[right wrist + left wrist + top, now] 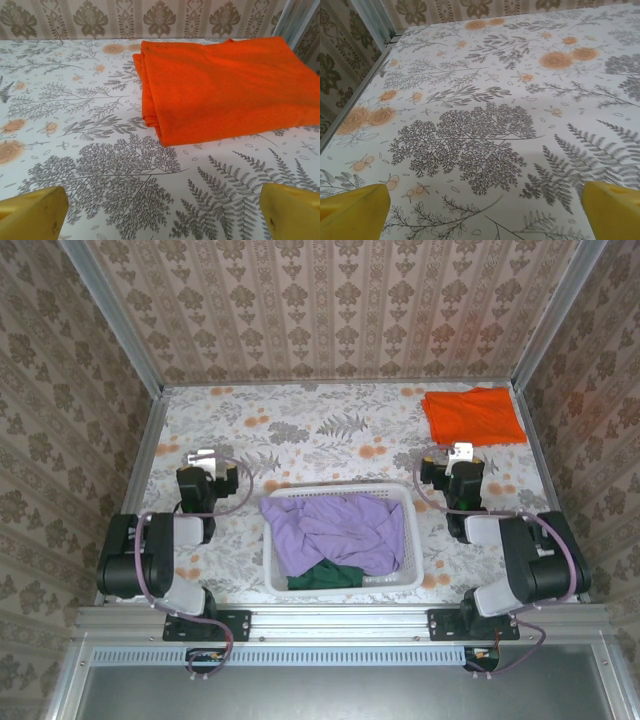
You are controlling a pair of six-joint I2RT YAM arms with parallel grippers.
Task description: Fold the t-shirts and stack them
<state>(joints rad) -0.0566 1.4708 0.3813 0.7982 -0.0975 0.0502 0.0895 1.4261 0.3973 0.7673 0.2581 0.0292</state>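
A folded orange t-shirt (473, 416) lies flat at the table's far right corner; in the right wrist view this orange t-shirt (225, 90) sits just ahead of my right gripper (162, 215), which is open with bare tablecloth between its yellow fingers (32, 212). A crumpled lilac-purple t-shirt (340, 530) fills the white basket (412, 540), with a dark green t-shirt (325, 577) showing under it at the near side. My left gripper (205, 462) hovers left of the basket, and in its wrist view the left gripper (487, 210) is open over bare cloth.
The table wears a floral-print cloth (320, 430). Patterned walls with metal frame posts (120, 320) close in the left, back and right sides. The basket stands between the two arms near the front edge.
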